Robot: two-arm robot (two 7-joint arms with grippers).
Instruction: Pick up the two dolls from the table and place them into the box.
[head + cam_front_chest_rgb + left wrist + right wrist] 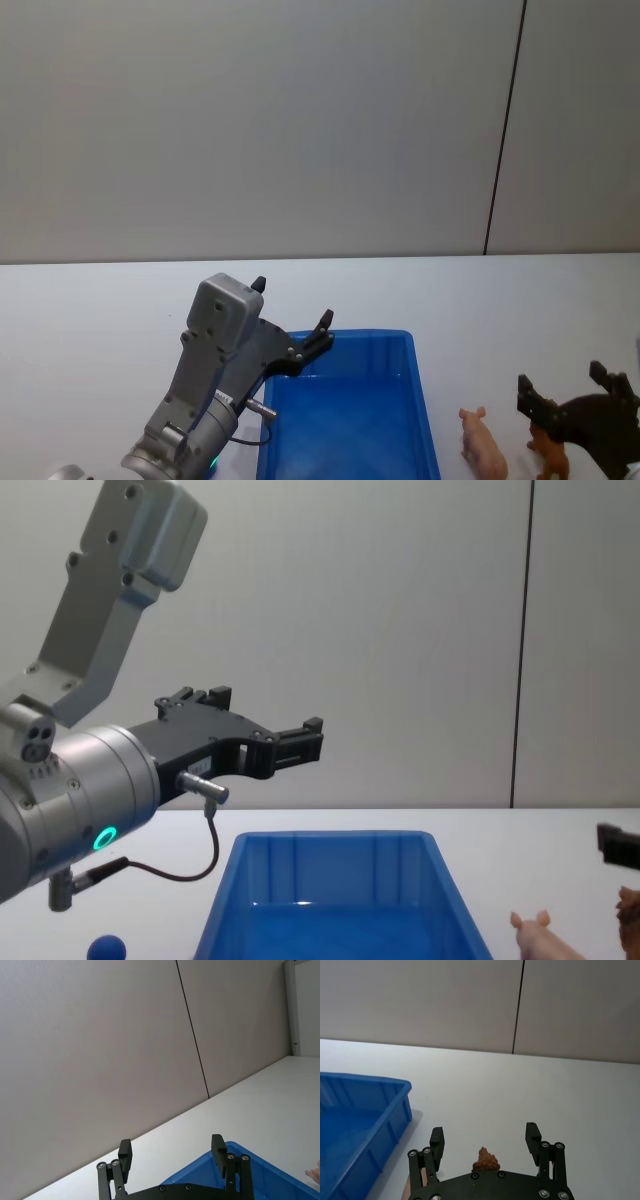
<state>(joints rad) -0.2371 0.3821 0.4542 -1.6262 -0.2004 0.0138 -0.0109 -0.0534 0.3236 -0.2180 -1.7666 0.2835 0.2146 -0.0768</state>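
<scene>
The blue box [345,415] lies on the white table [100,300] at the front centre and holds nothing I can see. Just right of it lies the pale pink doll [483,446], with the reddish-brown doll [553,455] farther right. My right gripper [561,378] hovers open over the brown doll [486,1161], which sits between its fingers [532,1132] from the wrist view. My left gripper [292,302] hangs open and empty above the box's far left corner [265,1172]. In the chest view the pink doll [545,942] shows right of the box [330,865].
A small blue ball [105,948] rests on the table left of the box. A grey wall with a dark vertical seam [503,130] stands behind the table. Bare tabletop stretches behind and to both sides of the box.
</scene>
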